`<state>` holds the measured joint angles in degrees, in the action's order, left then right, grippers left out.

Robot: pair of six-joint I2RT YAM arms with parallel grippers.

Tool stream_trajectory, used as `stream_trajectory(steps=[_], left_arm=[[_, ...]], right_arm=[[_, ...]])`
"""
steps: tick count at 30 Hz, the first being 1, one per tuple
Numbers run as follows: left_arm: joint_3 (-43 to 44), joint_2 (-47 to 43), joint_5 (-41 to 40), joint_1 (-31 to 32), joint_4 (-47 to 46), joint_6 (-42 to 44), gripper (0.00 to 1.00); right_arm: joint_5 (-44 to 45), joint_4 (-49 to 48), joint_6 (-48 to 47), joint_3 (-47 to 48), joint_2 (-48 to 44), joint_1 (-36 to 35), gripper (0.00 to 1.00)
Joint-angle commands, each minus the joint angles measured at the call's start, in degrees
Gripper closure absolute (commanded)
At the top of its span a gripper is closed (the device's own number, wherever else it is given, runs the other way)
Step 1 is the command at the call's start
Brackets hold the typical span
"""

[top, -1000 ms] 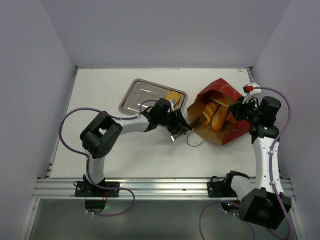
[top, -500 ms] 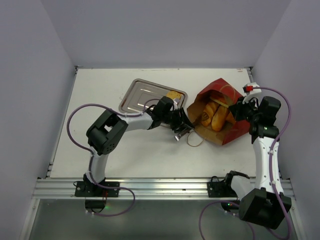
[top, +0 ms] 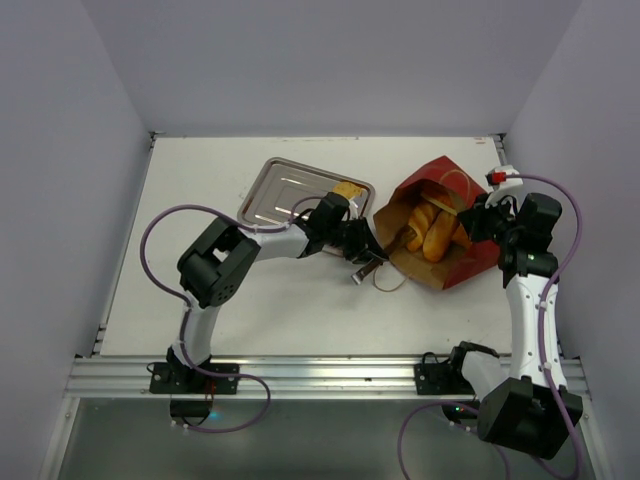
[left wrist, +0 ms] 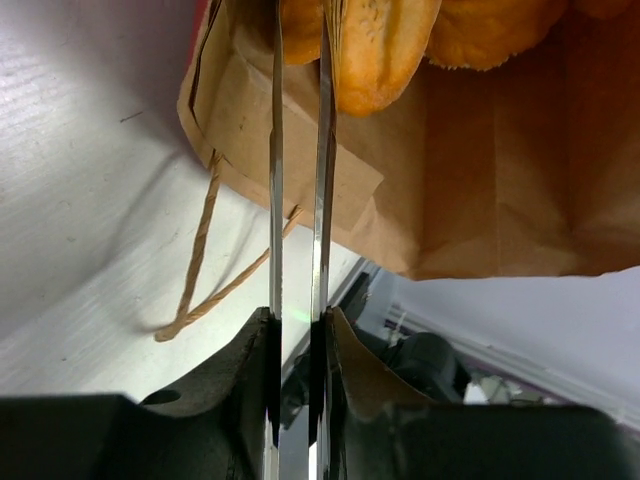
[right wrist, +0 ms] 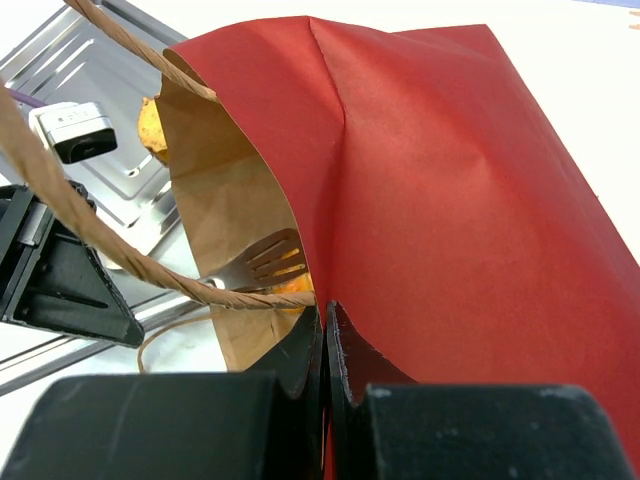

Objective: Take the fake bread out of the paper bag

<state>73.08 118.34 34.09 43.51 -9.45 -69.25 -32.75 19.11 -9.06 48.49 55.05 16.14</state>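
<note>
**Loaves in the bag, tongs at its mouth**

The fake bread [top: 425, 232] lies inside the paper bag [top: 465, 265], which rests on its side near the table's [top: 250, 310] right edge, mouth facing left. The loaves run along the bag's length, rounded ends toward the mouth. The left gripper [left wrist: 298, 335] has its fingers clamped on metal tongs [left wrist: 322, 180]. The blades, nearly together, reach one loaf's end; whether they nip it I can't tell. The right gripper [right wrist: 325, 325] pinches the bag's red upper wall.
</note>
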Motion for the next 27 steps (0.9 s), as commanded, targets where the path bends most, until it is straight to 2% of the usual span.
stream_trajectory(steps=[1,6,15,27], left_arm=[[1.8,-2.5,0.5,-0.4,-1.5,3.9,0.88],[0.1,-6.3,0.5,-0.5,-0.4,7.4,1.0],[-2.9,-14.4,1.3,-0.5,3.6,12.1,1.0],[-12.5,-23.3,2.4,-0.5,9.4,17.0,1.0]], right_arm=[[-2.1,-0.7,-0.1,-0.3,-1.4,-0.1,1.0],[-2.0,-0.7,0.1,-0.3,-1.6,-0.1,1.0],[-1.3,-0.8,0.1,-0.4,-1.9,0.0,1.0],[-1.1,-1.2,0.3,-0.5,-2.0,-0.1,1.0]])
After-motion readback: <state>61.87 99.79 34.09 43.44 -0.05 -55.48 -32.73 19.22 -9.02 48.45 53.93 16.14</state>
